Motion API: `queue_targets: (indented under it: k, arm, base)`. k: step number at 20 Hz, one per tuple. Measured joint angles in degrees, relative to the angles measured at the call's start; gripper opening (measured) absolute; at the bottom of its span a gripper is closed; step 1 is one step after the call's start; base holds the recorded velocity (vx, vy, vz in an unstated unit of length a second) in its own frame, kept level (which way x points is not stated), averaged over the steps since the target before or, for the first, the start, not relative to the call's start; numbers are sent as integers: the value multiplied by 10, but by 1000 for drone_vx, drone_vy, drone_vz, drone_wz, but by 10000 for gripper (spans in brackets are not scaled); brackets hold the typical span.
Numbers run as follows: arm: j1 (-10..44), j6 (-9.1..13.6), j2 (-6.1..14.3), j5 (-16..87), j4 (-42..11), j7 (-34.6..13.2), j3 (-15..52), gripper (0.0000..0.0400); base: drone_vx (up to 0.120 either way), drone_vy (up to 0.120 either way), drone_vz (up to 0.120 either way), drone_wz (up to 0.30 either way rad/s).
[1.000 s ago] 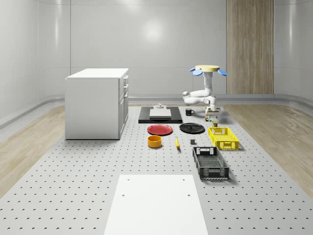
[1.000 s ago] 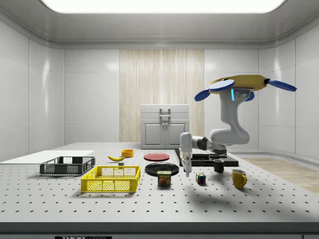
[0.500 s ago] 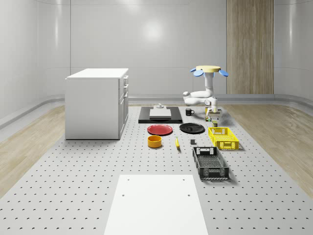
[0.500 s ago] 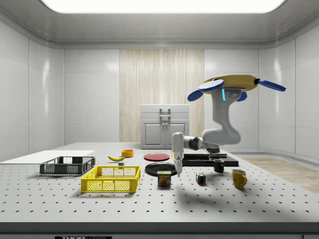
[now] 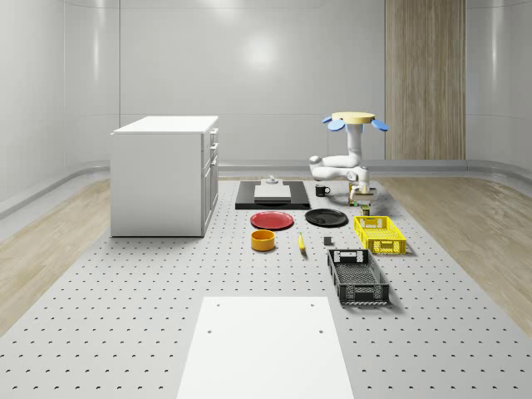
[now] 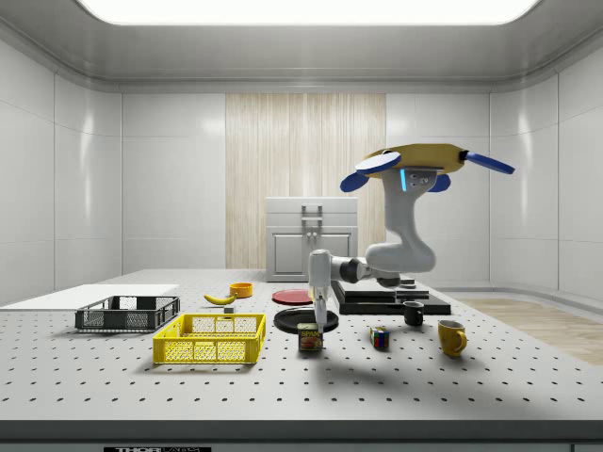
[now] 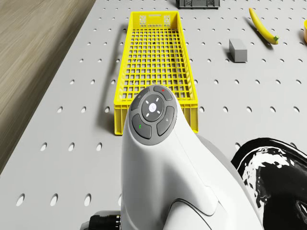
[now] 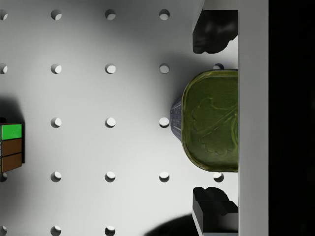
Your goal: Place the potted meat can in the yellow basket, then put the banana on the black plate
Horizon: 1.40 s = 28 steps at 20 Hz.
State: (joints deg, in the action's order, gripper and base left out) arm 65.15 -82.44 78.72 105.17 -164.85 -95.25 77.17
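Your view from the side, near to far across the perforated bench [image 6: 396, 395]:

- Yellow basket [image 6: 210, 339]: nearest the front edge, with no load in it.
- Potted meat can [image 6: 309, 337]: upright on the bench just beside the basket's end, apart from it. In your wrist view its green top [image 8: 210, 120] sits between the two dark fingertips [image 8: 211, 32], which stand wide apart and touch nothing.
- Gripper [image 6: 320, 318]: pointing down, directly over the can, holding nothing.
- Coloured cube [image 6: 379, 337] and yellow mug [image 6: 451, 337]: beyond the can toward the side view's right.
- Black plate [image 6: 305, 319]: behind the can, bare.
- Banana [image 6: 220, 298]: farther back, lying flat near the orange bowl [image 6: 241, 289].
- Drone [image 6: 415, 162]: hovering above the bench, over the black mat [image 6: 386, 301] region, arm folded down toward the can.
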Motion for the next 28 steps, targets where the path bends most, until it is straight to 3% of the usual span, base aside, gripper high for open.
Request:
queue_targets:
  k: [6, 17, 19, 22, 28]
  arm:
    - [2, -9, 10, -4, 1, -2, 2, 400]
    - [6, -45, 31, 39, 11, -1, -48, 400]
    - [7, -50, 33, 45, 13, -1, -55, 341]
    - [9, -55, 36, 50, 15, -1, -61, 293]
    - [9, -50, 38, 33, 10, -1, -43, 284]
  base:
    - [120, 0, 0, 0]
    - [4, 0, 0, 0]
    - [0, 0, 0, 0]
    - [0, 0, 0, 0]
    - [0, 0, 0, 0]
